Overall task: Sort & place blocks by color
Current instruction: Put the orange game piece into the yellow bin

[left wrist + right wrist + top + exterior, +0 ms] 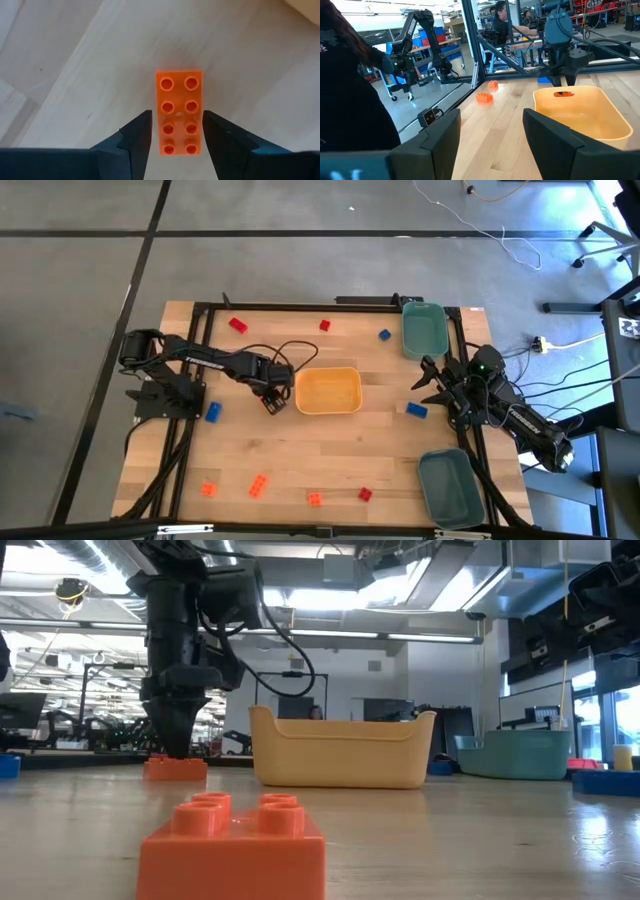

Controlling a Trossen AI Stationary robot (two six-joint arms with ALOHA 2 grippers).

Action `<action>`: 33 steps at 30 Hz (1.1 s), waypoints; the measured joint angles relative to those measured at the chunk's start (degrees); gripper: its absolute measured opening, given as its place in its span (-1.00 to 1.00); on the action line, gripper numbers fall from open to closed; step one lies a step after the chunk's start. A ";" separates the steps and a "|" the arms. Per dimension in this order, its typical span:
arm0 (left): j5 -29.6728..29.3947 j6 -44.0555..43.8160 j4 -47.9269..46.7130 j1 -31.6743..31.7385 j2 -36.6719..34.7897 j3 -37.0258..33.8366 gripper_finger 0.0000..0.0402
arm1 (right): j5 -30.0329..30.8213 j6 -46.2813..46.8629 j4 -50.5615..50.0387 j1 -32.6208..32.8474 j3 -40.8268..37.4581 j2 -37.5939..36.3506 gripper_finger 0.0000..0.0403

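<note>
An orange eight-stud block [179,112] lies flat on the wooden table just left of the yellow-orange tray [328,370]. My left gripper [176,122] points down over it, open, one finger on either side of the block's near half with thin gaps showing; the low view has the fingertips [178,745] right at the block's top [175,769]. My right gripper [492,135] waits open at the table's right edge [428,380], holding nothing. Other blocks lie scattered: red [237,325], blue [212,411], orange [259,485].
Two teal bins stand on the right, one far [424,330] and one near [450,485]. More blocks [416,409] lie near the far edge [384,334], by the right arm and along the near edge [365,494]. A black frame borders the table. People show beyond the table.
</note>
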 joint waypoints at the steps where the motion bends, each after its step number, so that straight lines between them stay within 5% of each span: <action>1: -0.14 0.03 -0.04 0.00 0.00 0.00 -0.16 | 0.00 0.00 0.00 0.00 0.00 0.00 0.08; 12: 2.67 -0.38 2.50 -0.02 -0.26 -3.32 -0.16 | -0.01 0.00 0.00 0.00 0.00 0.00 0.08; 26: -1.53 0.13 2.74 -0.04 -0.11 -3.39 -0.17 | 0.00 0.16 0.00 0.00 0.00 0.00 0.08; 33: 0.49 -0.80 4.65 0.02 -0.49 -5.77 -0.42 | 0.00 2.78 -0.01 0.00 0.00 0.00 0.08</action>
